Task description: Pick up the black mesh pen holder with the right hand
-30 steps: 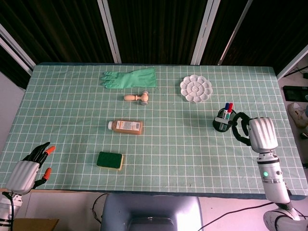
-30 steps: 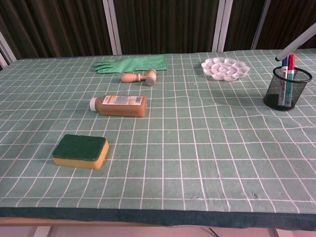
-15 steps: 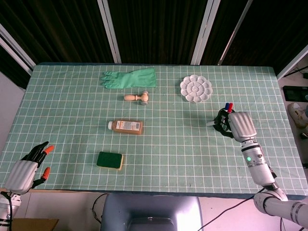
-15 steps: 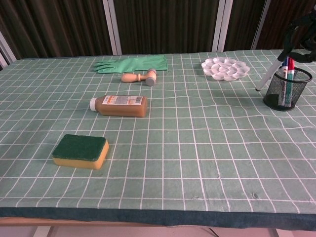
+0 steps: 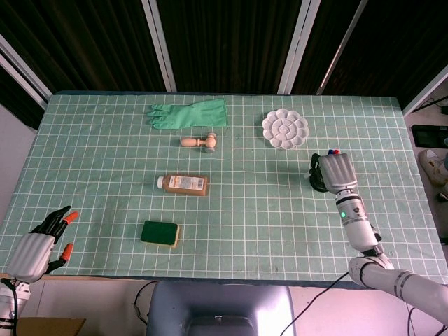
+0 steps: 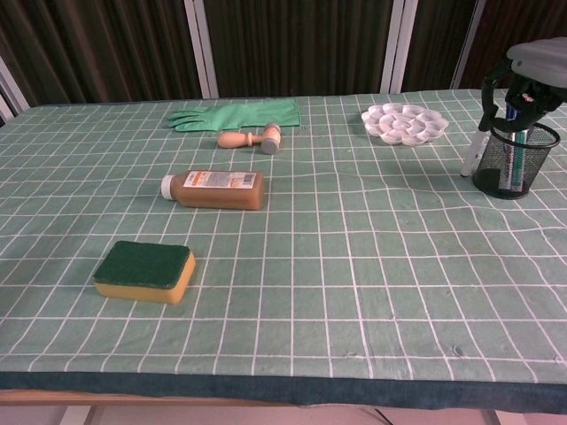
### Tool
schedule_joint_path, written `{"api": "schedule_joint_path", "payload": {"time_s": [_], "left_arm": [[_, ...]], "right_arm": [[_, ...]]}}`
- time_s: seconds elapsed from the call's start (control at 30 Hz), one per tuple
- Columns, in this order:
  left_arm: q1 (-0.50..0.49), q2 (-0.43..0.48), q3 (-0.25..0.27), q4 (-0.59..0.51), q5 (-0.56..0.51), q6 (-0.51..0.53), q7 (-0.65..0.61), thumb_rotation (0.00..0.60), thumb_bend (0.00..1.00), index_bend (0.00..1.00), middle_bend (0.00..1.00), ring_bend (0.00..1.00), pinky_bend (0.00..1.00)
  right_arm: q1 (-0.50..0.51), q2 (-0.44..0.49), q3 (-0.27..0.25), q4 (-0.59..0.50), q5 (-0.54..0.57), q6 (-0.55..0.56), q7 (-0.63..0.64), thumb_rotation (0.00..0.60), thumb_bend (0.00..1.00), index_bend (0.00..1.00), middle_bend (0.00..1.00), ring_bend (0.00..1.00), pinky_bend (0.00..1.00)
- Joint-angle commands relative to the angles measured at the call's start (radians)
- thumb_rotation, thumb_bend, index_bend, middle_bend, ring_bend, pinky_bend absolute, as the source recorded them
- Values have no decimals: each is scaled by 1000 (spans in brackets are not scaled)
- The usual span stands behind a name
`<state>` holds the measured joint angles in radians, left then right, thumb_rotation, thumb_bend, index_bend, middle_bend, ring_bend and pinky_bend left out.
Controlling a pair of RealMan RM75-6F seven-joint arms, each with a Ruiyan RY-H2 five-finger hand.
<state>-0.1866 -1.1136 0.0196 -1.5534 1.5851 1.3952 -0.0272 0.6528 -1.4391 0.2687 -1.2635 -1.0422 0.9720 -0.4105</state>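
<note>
The black mesh pen holder [image 6: 516,164] stands upright near the table's right side, with red and blue markers [image 6: 519,115] in it. My right hand [image 6: 533,69] hovers directly over its rim, holding a white marker down the holder's left side. From the head view the right hand [image 5: 334,171] covers most of the holder [image 5: 316,180]. I see no closed grip on it. The left hand [image 5: 38,246] hovers open at the near left corner, holding nothing.
A green rubber glove [image 5: 189,114], a wooden hammer [image 5: 199,142] and a white paint palette [image 5: 285,129] lie toward the far side. A brown bottle [image 5: 183,184] lies on its side mid-table and a green-and-yellow sponge [image 5: 160,233] sits nearer.
My right hand has moved left and farther across the table, from beside the pen holder's right to directly above it. The left hand stayed put.
</note>
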Motion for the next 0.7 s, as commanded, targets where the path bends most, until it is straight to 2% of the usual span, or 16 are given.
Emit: {"api": "schedule_joint_path", "payload": {"time_s": [0.03, 0.17, 0.53, 0.6, 0.7], "left_arm": [[0, 0, 0, 0, 0, 1, -1, 600, 483, 153, 47, 87, 375], [1, 1, 1, 1, 1, 2, -3, 600, 483, 153, 46, 86, 375], [3, 0, 3, 1, 5, 4, 1, 600, 483, 153, 46, 86, 375], [2, 0, 3, 1, 6, 3, 3, 600, 483, 152, 46, 87, 375], [2, 0, 3, 0, 5, 3, 5, 600, 483, 153, 47, 87, 375]], "right_arm": [[31, -54, -4, 64, 26, -24, -16, 600, 944, 857, 1000, 1000, 1000], [42, -92, 1, 113, 31, -33, 16, 600, 911, 788, 1000, 1000, 1000], [21, -83, 1, 121, -1, -17, 127, 600, 427, 319, 1000, 1000, 1000], [9, -70, 0, 109, -13, -5, 155, 600, 387, 267, 1000, 1000, 1000], [-13, -46, 4, 84, -34, 32, 196, 600, 369, 249, 1000, 1000, 1000]]}}
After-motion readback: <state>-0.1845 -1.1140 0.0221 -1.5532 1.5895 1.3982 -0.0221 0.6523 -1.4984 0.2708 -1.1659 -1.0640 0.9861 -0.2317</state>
